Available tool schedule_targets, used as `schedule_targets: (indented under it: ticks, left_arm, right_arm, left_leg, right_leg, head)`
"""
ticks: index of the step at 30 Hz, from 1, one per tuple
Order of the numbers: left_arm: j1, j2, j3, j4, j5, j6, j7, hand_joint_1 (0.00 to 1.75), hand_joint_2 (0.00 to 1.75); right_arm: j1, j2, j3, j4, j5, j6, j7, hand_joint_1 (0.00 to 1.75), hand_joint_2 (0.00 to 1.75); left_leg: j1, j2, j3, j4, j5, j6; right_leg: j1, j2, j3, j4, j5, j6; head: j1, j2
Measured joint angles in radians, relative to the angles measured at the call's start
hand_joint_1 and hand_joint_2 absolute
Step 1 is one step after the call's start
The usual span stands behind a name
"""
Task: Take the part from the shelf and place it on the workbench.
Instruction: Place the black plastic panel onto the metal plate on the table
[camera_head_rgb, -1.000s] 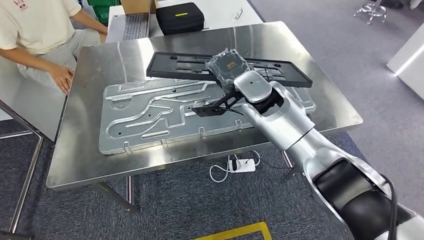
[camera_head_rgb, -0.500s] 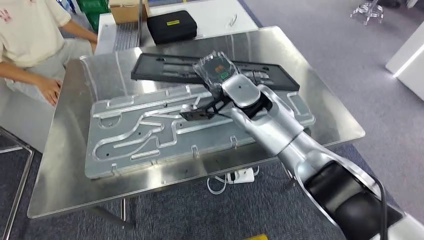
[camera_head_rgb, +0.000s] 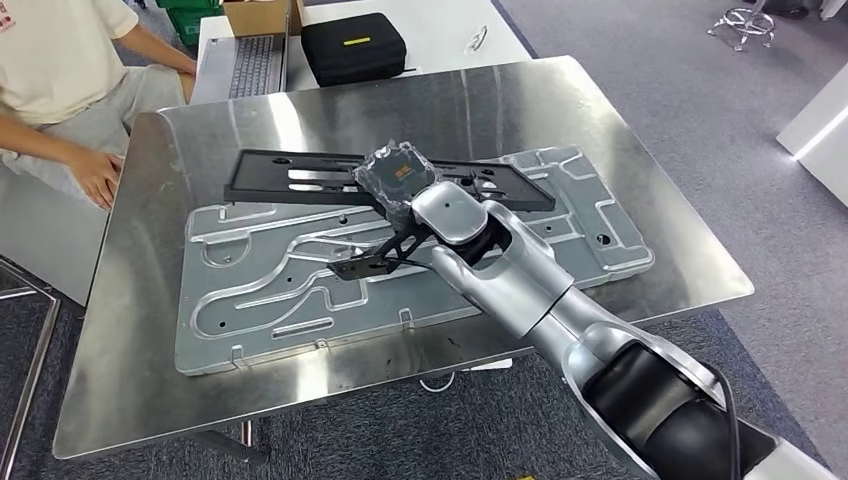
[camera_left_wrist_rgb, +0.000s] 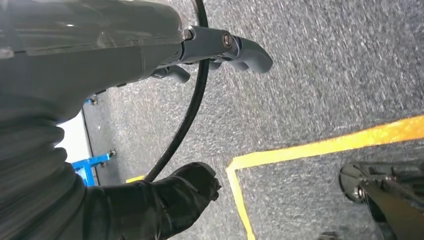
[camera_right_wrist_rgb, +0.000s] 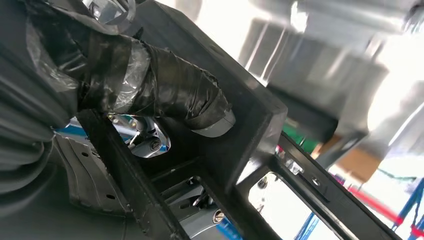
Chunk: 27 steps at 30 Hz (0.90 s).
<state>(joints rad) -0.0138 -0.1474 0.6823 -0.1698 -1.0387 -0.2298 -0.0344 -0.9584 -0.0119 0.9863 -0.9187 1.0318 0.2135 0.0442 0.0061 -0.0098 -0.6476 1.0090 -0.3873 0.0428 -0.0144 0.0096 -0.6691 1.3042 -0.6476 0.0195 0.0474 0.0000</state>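
1. Silver and shiny, the robot's right arm comes up from the bottom right corner and stretches out over the table.
2. Its right hand is wrapped in crinkly clear plastic. It holds the long black frame part near the middle. In the right wrist view, the wrapped thumb presses on a black bar of the frame.
3. The black frame part is over the big metal plate. I cannot tell if it is touching the plate or just above it.
4. The big metal plate has winding grooves cut in it. It lies flat on the steel workbench and covers less than half of the top.
5. The left hand hangs down over grey carpet with a yellow tape line on it. It holds nothing. Its fingers look loosely bent.
6. Past the far edge of the workbench is a white table. On it are a keyboard and a black case with a yellow label.
7. A person in a pale shirt sits at the far left corner. One hand rests just beside the workbench edge.
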Motion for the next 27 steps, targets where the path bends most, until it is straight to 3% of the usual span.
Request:
schedule_targets:
  ticks: [1,3,5,7,9,13,19,27]
  left_arm:
    - [0.0,0.0,0.0,0.0,-0.001,0.0,0.0,0.0,1.75]
    - [0.001,0.0,0.003,0.0,-0.001,-0.004,0.002,0.0,1.75]
    - [0.003,0.0,0.008,0.0,0.0,-0.01,0.006,0.0,1.75]
    - [0.002,0.0,0.014,0.0,0.001,-0.019,0.01,0.0,1.75]
    - [0.002,0.0,0.02,0.0,0.002,-0.027,0.01,0.0,1.75]
    - [0.0,0.0,0.028,0.0,0.009,-0.023,0.012,0.0,0.0]
    - [0.0,0.0,0.048,0.0,0.019,-0.013,0.022,0.0,0.0]
    - [0.0,0.0,0.057,0.0,0.018,0.002,0.036,0.0,0.0]
  right_arm:
    - [0.006,0.002,0.002,0.004,0.0,0.0,0.0,1.75,1.75]
    - [0.018,0.011,0.006,0.028,-0.002,-0.003,-0.004,1.75,1.75]
    - [0.026,0.025,0.009,0.071,-0.006,-0.01,-0.015,0.87,0.87]
    - [0.032,0.038,0.01,0.105,-0.012,-0.016,-0.027,0.0,0.0]
    - [0.032,0.046,0.011,0.122,-0.015,-0.018,-0.037,0.0,0.0]
    - [0.033,0.062,0.013,0.145,-0.022,-0.01,-0.045,0.0,0.0]
    - [0.025,0.074,0.014,0.161,-0.034,0.004,-0.049,0.0,0.0]
    - [0.006,0.078,0.02,0.141,-0.027,-0.028,-0.027,0.0,0.0]
  left_leg:
    - [0.0,-0.002,0.003,0.003,-0.005,-0.001]
    - [0.0,-0.007,0.013,0.015,-0.024,-0.009]
    - [-0.002,-0.01,0.019,0.024,-0.04,-0.016]
    - [-0.004,-0.009,0.021,0.023,-0.044,-0.015]
    - [-0.004,-0.008,0.025,0.019,-0.044,-0.016]
    - [-0.003,-0.008,0.03,0.015,-0.044,-0.018]
    - [-0.002,-0.008,0.031,0.013,-0.044,-0.029]
    - [-0.004,-0.008,0.031,0.015,-0.043,-0.03]
  right_leg:
    - [-0.001,-0.001,-0.007,-0.007,0.021,0.001]
    - [-0.001,-0.003,0.009,-0.115,0.119,-0.004]
    - [0.003,-0.001,0.044,-0.231,0.184,-0.017]
    - [0.005,0.002,0.052,-0.253,0.186,-0.023]
    - [0.006,0.003,0.054,-0.253,0.184,-0.025]
    - [0.007,0.003,0.057,-0.253,0.182,-0.029]
    - [0.008,0.002,0.058,-0.252,0.182,-0.03]
    - [0.007,0.002,0.061,-0.253,0.183,-0.029]
  head:
    - [0.0,0.0]
    - [0.0,0.0]
    - [0.0,0.0]
    - [-0.001,0.0]
    - [-0.001,0.0]
    - [0.0,0.0]
    - [0.0,0.0]
    - [0.0,0.0]
